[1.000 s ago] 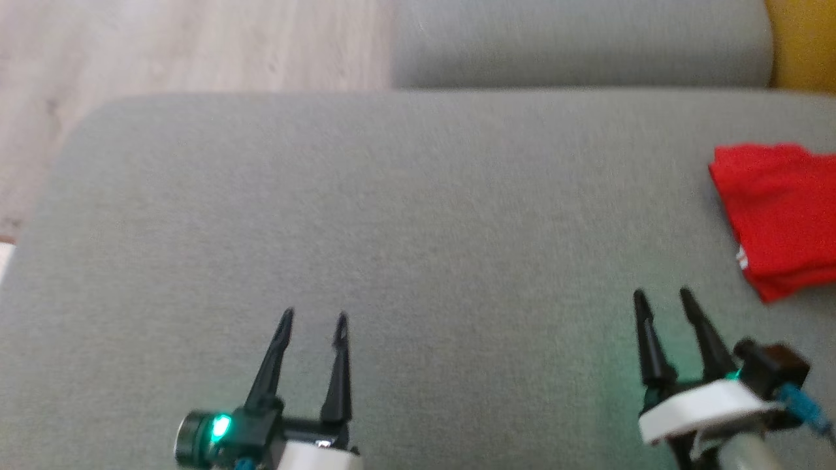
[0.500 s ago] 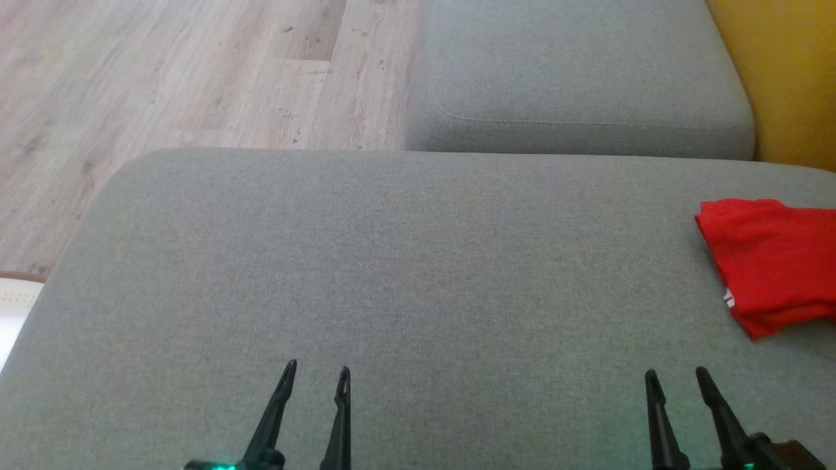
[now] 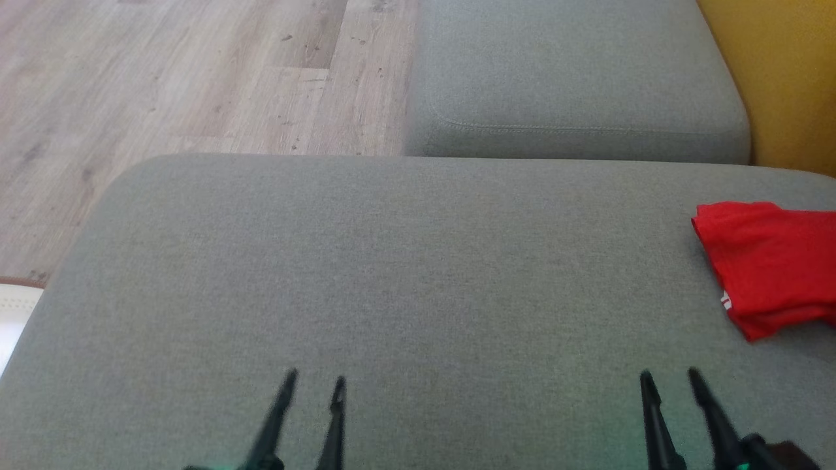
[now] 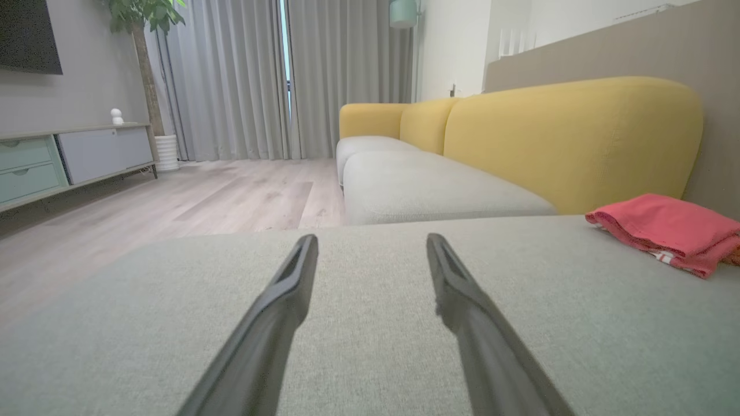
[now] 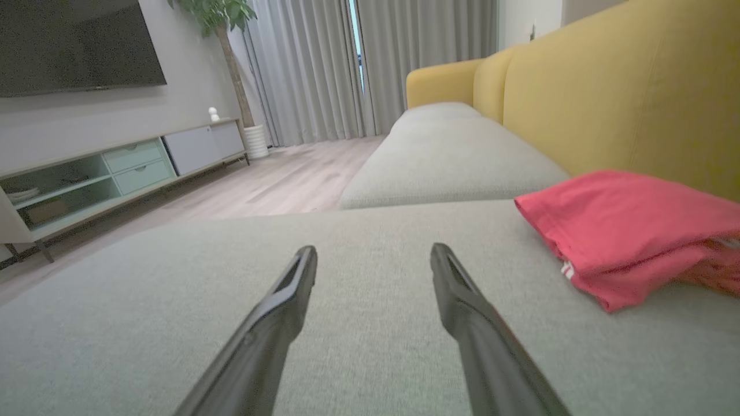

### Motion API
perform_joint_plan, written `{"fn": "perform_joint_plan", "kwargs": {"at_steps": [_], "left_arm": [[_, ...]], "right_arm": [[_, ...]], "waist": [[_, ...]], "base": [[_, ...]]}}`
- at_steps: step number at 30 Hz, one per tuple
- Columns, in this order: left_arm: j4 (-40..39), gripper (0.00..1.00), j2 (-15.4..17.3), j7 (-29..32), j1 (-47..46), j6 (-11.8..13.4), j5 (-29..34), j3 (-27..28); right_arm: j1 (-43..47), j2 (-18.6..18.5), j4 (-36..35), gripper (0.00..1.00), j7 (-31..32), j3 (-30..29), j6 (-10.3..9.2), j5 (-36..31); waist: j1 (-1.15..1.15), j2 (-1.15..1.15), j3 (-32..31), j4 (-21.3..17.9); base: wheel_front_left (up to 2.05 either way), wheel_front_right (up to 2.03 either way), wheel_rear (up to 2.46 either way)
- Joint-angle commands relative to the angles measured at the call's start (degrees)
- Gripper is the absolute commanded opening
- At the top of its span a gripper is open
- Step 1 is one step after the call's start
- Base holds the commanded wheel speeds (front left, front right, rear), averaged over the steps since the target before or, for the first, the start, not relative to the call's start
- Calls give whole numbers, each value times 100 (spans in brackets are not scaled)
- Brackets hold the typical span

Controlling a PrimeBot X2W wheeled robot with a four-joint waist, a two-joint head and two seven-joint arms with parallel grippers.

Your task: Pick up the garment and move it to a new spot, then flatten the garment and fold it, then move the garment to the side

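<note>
The garment (image 3: 771,264) is red and folded into a small stack, lying at the right edge of the grey sofa cushion (image 3: 392,274). It shows at the right in the left wrist view (image 4: 665,231) and the right wrist view (image 5: 630,231). My left gripper (image 3: 315,380) stands open at the bottom left, low over bare cushion, far from the cloth. My right gripper (image 3: 669,377) stands open at the bottom right, a little short and left of the garment. Both gripper views, left (image 4: 371,242) and right (image 5: 374,254), show nothing between the fingers.
A second grey seat cushion (image 3: 575,78) lies beyond the near one. The yellow sofa back (image 3: 777,72) rises on the right behind the garment. Wooden floor (image 3: 163,78) lies to the left, past the cushion's rounded edge. A TV cabinet (image 5: 115,167) stands along the left wall.
The head camera has tilted up, so the whole picture has slid down and both grippers show lower. The garment lies where it was. Both grippers stay open.
</note>
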Motion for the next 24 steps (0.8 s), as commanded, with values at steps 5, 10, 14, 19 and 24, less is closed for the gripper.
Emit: {"fn": "perform_joint_plan", "kwargs": {"at_steps": [5,10,14,19,24], "left_arm": [[178,0,-1,20,26,-8,-203,22],[197,0,21,75,-36,-34,-520,88],[238,0,38,127,-104,-74,-823,146],[292,0,56,192,-189,-125,-1201,219],[340,0,71,257,-271,-175,-1575,294]], "right_arm": [[-7,-5,200,0,31,19,0,181],[-88,-28,230,0,86,7,0,472],[-173,-47,265,0,137,-1,0,754],[-273,-67,303,0,202,-14,-1,1103],[-370,-84,336,0,268,-29,-1,1450]], "waist": [[0,0,15,-19],[0,0,35,-44],[0,0,55,-70],[0,0,79,-102],[0,0,103,-134]], "base": [[0,0,0],[0,0,0],[0,0,0],[0,0,0],[0,0,0]]}}
